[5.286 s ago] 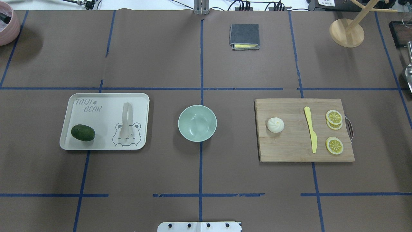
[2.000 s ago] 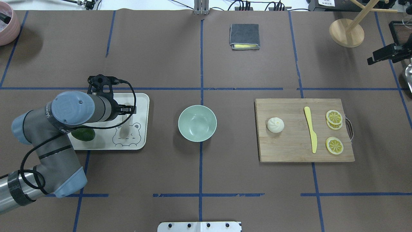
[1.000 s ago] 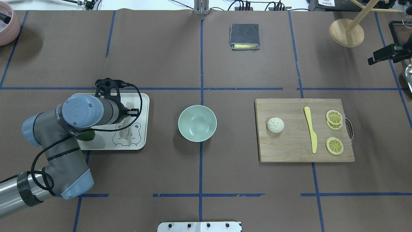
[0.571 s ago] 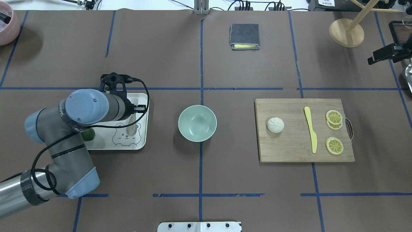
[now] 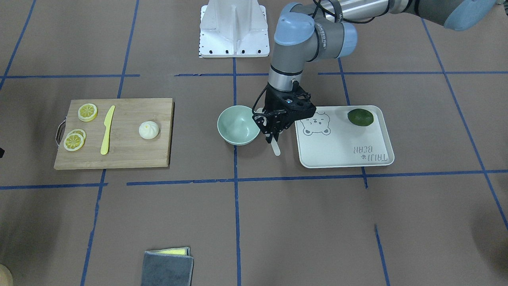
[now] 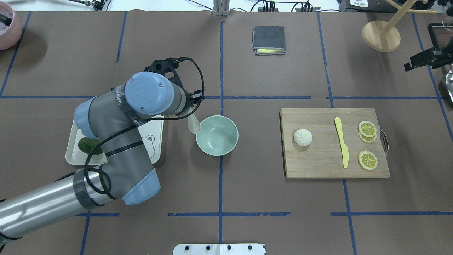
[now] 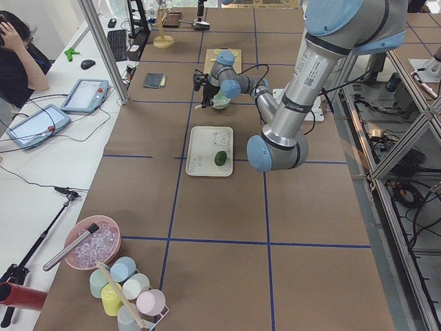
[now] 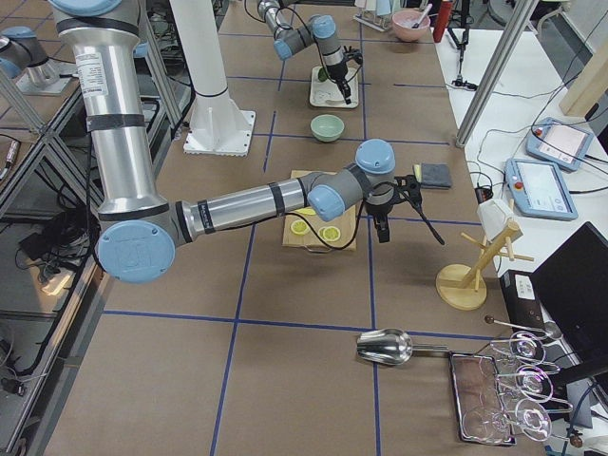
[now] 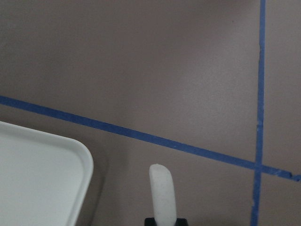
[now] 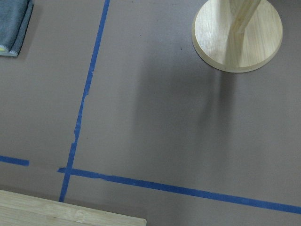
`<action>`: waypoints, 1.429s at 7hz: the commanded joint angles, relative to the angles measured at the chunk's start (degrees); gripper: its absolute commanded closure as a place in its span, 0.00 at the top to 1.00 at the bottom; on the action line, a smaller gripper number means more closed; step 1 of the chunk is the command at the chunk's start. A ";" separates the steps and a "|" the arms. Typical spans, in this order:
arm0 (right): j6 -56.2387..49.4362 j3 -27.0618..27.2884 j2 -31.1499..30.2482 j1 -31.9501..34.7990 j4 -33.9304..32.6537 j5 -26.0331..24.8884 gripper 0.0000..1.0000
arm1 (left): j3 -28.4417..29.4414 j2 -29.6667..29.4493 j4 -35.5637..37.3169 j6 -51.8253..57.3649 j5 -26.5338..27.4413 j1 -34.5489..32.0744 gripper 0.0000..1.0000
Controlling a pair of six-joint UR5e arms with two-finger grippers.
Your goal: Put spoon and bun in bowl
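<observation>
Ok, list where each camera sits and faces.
Front-facing: across the table, facing the robot; left tool holds the spoon beside the bowl.
Overhead: above the table, looking down; left arm shows.
Exterior left: table's end, left arm near.
Exterior right: opposite end, right arm near.
Left wrist: down past its tool at spoon, tray.
Right wrist: down at stand base; no arm.
Shared: front and overhead both show the bun.

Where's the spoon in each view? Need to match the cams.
Front-facing: spoon at centre, in left gripper, right of the bowl.
Overhead: spoon at the bowl's left rim.
Exterior left: too small to tell; look beside the bowl.
Exterior right: too small to tell; look above the bowl.
Left wrist: spoon at bottom centre.
Right wrist: not in it.
Shared landmark: the bowl.
</observation>
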 commanded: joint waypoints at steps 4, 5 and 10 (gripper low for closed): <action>-0.06 0.30 0.08 -0.52 0.09 0.00 1.00 | 4.23 -3.68 0.78 -3.51 3.51 4.81 0.48; 0.03 0.30 0.17 -1.75 3.13 -0.96 1.00 | 3.53 -3.50 0.78 -0.27 3.51 4.81 0.99; 1.88 4.33 6.14 -11.33 4.22 -3.95 1.00 | -10.53 10.46 3.15 57.71 -10.44 -14.38 1.00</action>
